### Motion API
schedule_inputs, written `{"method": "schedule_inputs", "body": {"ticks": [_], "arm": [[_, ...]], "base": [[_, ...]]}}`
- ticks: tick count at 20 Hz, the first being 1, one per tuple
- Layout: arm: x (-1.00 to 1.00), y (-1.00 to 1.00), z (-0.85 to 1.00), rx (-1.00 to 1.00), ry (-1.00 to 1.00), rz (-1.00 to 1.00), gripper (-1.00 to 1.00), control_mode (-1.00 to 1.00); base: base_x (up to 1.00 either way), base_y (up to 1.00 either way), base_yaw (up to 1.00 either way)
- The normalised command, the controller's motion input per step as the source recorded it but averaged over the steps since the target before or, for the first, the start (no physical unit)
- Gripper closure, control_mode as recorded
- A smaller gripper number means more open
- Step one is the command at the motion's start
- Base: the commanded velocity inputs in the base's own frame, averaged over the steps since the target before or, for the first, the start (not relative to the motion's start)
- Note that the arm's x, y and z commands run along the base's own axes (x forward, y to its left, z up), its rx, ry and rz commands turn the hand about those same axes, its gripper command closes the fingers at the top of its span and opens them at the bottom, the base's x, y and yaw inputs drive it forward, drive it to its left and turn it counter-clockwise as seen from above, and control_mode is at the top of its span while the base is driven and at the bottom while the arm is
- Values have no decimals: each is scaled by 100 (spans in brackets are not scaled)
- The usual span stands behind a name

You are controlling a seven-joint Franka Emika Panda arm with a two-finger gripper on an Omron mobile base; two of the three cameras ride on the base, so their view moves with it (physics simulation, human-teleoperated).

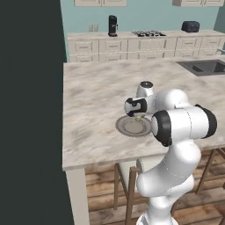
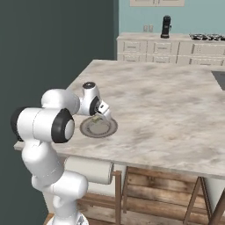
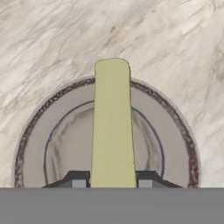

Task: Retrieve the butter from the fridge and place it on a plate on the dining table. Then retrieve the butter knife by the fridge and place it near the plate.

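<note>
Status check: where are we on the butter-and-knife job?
Done: the butter is out of the fridge, clamped in the gripper. In hand: gripper hangs over the plate on the dining table; whether the butter touches the plate is unclear, and it is not released. Left: let go, then the whole butter-knife step.

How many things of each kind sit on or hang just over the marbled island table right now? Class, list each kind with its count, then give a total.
Plate: 1, on the dining table
Butter: 1, held by the end effector over the plate
Total: 2
</note>
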Motion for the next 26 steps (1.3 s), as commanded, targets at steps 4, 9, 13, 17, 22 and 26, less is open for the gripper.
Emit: {"method": "schedule_inputs", "body": {"ticks": [4,9,13,17,22,26], "arm": [[19,3,-35,-4,3,0,100,-100],[1,22,-13,0,7,-1,100,-100],[-1,11,-14,0,7,-6,100,-100],[1,0,-37,0,4,-6,100,-100],[1,0,-40,0,0,-4,100,-100],[0,0,-35,0,0,-3,100,-100]], "base": [[0,0,0],[0,0,0],[0,0,0],[0,0,0],[0,0,0],[0,0,0]]}}
